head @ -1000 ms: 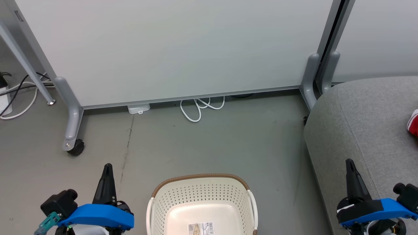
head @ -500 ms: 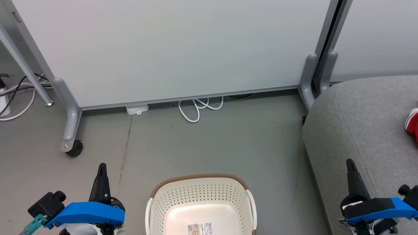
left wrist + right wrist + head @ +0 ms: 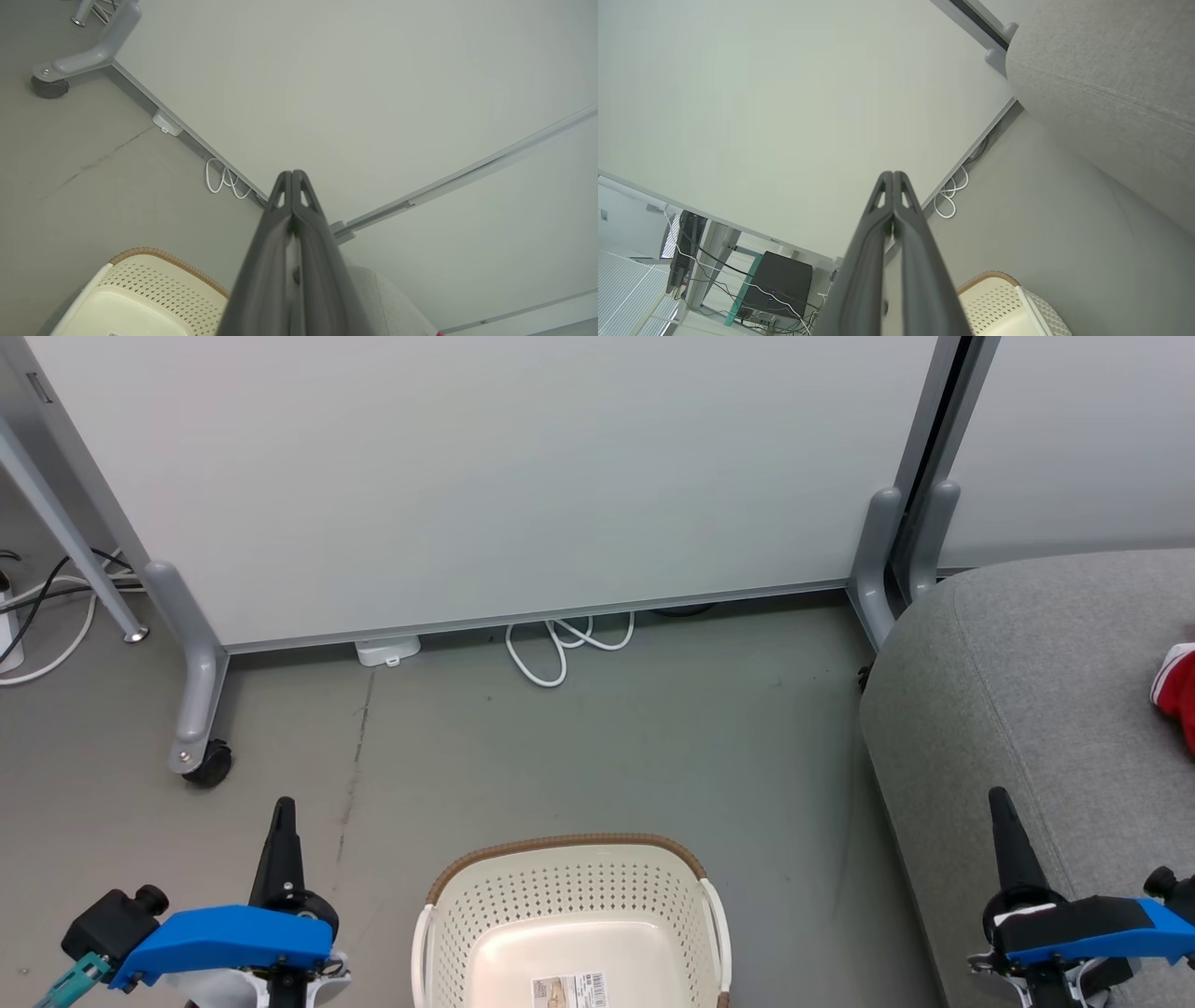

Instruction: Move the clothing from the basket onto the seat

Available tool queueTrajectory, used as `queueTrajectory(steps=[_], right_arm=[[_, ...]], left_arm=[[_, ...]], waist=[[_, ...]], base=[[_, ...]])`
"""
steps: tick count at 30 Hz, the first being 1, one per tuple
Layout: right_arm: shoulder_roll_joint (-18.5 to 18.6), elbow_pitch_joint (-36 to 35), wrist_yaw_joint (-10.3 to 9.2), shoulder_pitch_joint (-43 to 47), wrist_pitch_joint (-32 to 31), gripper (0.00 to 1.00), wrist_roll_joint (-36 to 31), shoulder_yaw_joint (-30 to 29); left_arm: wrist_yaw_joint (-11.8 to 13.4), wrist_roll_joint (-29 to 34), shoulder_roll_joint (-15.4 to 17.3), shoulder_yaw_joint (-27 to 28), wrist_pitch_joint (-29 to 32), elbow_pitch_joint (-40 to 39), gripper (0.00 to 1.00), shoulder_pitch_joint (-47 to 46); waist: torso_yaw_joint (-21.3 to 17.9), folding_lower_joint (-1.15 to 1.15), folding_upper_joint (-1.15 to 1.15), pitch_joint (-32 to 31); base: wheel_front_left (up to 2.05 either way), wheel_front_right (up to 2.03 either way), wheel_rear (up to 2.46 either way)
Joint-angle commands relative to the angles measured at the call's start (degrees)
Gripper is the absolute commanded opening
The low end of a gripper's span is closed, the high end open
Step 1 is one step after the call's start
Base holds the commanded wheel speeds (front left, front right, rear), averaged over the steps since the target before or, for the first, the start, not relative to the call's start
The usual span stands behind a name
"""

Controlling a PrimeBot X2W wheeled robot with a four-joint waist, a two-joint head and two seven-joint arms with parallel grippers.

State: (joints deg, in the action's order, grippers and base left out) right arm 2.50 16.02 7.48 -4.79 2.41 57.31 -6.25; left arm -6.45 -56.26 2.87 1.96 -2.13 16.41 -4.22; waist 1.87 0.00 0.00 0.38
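Cream basket sits mouth-up, handles at left and right.

An office-like lab: wheeled partition panels, loose cables on the floor, and a black computer tower.

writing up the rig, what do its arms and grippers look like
The left gripper and right gripper each have two long dark tapering fingers and a bright blue cover. The left also has a black block and teal clip.
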Motion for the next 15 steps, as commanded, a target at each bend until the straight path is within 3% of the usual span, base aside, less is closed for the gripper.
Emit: queueTrajectory(steps=[1,15], right_arm=[[0.39,-0.77,0.02,-1.29,-0.61,0.0,2.31,-0.13],[0.43,-1.13,0.02,-1.41,-2.68,0.0,10.24,-0.19]], left_arm=[[-0.37,-2.21,0.03,0.6,0.48,-0.91,0.0,-1.52],[-0.62,-10.41,0.03,1.62,2.51,-1.31,0.0,-1.76]], waist=[[-0.05,0.0,0.0,-0.01],[-0.41,0.0,0.0,-0.05]], base=[[0.0,0.0,0.0],[0.0,0.0,0.0]])
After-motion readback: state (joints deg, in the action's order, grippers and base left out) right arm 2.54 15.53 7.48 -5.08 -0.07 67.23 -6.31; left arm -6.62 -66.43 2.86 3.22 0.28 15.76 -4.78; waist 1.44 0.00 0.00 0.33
